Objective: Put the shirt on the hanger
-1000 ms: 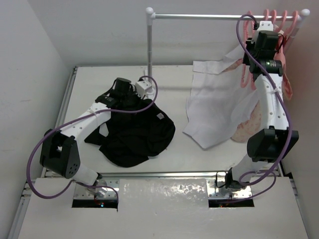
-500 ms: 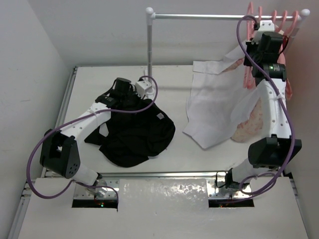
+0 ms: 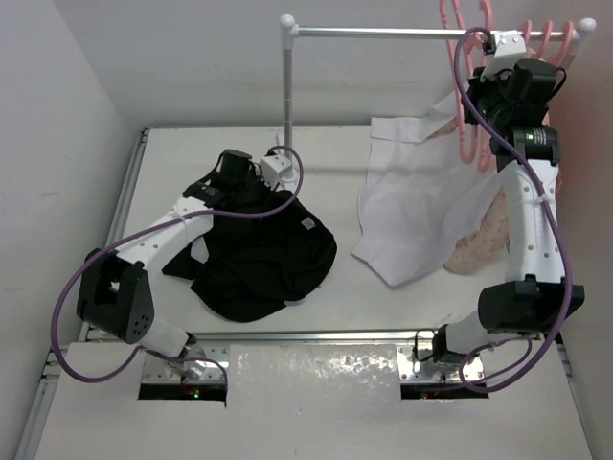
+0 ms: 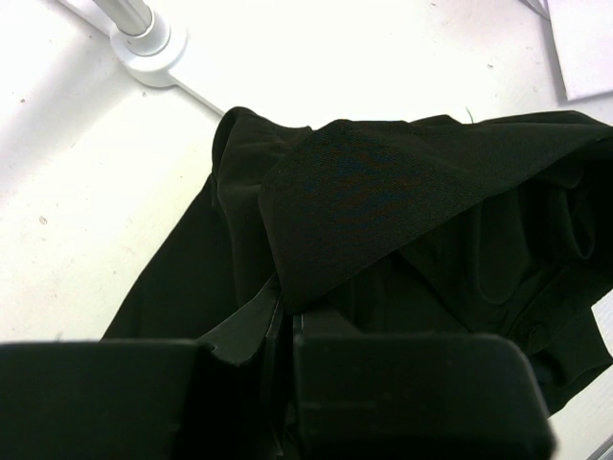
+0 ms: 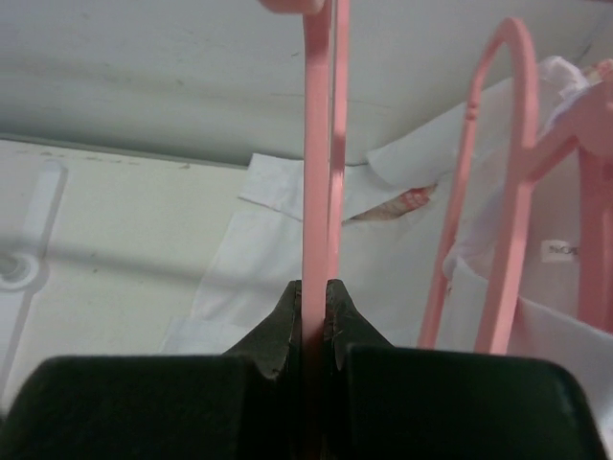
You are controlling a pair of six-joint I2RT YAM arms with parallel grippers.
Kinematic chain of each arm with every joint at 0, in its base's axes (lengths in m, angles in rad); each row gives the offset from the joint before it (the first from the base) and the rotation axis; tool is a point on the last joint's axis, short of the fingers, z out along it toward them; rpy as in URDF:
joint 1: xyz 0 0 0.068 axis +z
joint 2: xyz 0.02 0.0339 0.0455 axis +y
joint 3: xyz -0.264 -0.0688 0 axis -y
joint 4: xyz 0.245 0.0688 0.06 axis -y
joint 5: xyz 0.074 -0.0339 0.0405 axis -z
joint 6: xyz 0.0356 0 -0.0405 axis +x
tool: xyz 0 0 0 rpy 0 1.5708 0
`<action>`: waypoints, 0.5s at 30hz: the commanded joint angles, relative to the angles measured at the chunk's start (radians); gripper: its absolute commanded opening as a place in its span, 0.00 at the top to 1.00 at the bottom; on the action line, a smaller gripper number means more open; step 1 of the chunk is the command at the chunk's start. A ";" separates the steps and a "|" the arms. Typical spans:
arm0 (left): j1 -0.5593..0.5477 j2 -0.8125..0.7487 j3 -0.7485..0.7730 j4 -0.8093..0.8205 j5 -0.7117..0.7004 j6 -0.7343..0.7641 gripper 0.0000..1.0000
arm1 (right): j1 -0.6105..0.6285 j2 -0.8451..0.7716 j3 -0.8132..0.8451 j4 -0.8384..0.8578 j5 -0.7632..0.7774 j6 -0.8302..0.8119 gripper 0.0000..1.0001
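The black shirt (image 3: 259, 254) lies crumpled on the white table at centre left. My left gripper (image 3: 261, 187) sits at its far edge. In the left wrist view this gripper (image 4: 285, 321) is shut on a fold of the shirt (image 4: 383, 192). My right gripper (image 3: 482, 88) is up at the rail's right end, shut on a light-pink hanger (image 3: 464, 125) whose hook rises above the rail. In the right wrist view the jaws (image 5: 314, 287) pinch the hanger's thin bar (image 5: 321, 144).
A metal rail (image 3: 383, 32) on a pole (image 3: 287, 86) spans the back. Several more pink hangers (image 3: 546, 34) hang at its right end. A white shirt (image 3: 421, 211) and a pink floral garment (image 3: 479, 244) drape below them. The pole's base (image 4: 144, 43) is near the shirt.
My right gripper has lifted the pink hanger up and to the left, so its hook now stands above the rail. The left arm and the black shirt have not moved.
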 commanded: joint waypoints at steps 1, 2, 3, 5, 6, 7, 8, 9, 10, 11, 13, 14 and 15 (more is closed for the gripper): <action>-0.004 -0.012 0.047 0.046 0.004 -0.004 1.00 | 0.000 -0.104 -0.092 0.094 -0.126 0.031 1.00; -0.003 -0.009 0.056 0.048 0.004 -0.006 1.00 | 0.006 -0.148 -0.126 0.120 -0.151 0.055 1.00; -0.004 -0.008 0.056 0.049 0.003 -0.007 1.00 | 0.012 -0.173 -0.160 0.134 -0.155 0.064 1.00; -0.006 0.008 0.074 0.054 0.001 -0.013 1.00 | 0.044 -0.222 -0.263 0.180 -0.157 0.080 1.00; -0.004 0.015 0.081 0.056 0.001 -0.018 1.00 | 0.062 -0.245 -0.297 0.192 -0.152 0.078 1.00; -0.004 0.023 0.096 0.057 0.001 -0.021 1.00 | 0.079 -0.282 -0.347 0.200 -0.143 0.077 1.00; -0.006 0.041 0.104 0.057 0.004 -0.027 1.00 | 0.123 -0.294 -0.363 0.197 -0.139 0.066 1.00; -0.004 0.049 0.111 0.057 0.004 -0.032 1.00 | 0.154 -0.302 -0.375 0.186 -0.132 0.057 1.00; -0.006 0.064 0.126 0.059 0.003 -0.039 1.00 | 0.182 -0.314 -0.390 0.173 -0.107 0.045 1.00; -0.004 0.072 0.133 0.060 0.001 -0.041 1.00 | 0.235 -0.319 -0.396 0.144 -0.091 0.028 1.00; -0.004 0.083 0.145 0.059 -0.010 -0.041 1.00 | 0.271 -0.334 -0.432 0.125 -0.098 0.038 1.00; -0.004 0.090 0.151 0.057 -0.017 -0.041 1.00 | 0.291 -0.360 -0.449 0.117 -0.109 0.054 1.00; -0.004 0.094 0.154 0.059 -0.034 -0.039 1.00 | 0.302 -0.380 -0.470 0.114 -0.120 0.072 1.00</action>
